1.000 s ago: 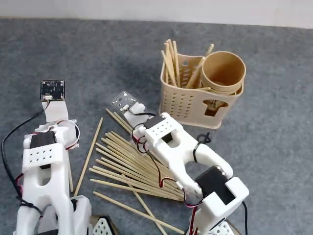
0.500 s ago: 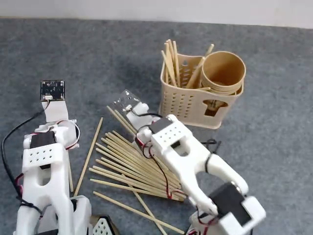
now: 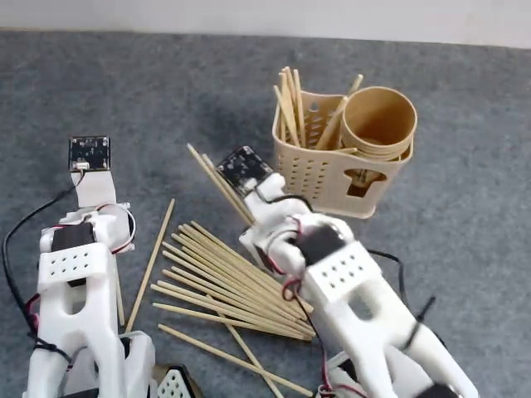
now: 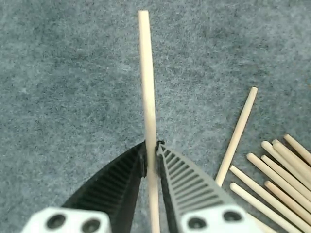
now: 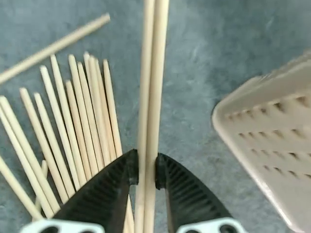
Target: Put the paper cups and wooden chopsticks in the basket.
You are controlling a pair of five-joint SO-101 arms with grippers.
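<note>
Two pale wooden chopsticks are sitting clamped in the right hand; the left hand is pinching a single chopstick.

A grey carpet meets a pale wall.

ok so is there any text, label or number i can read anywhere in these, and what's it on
No text can be read.
The basket, the paper cups and the chopsticks bear no print.
The left camera board and the right camera board carry small marks that are too small to read.
</note>
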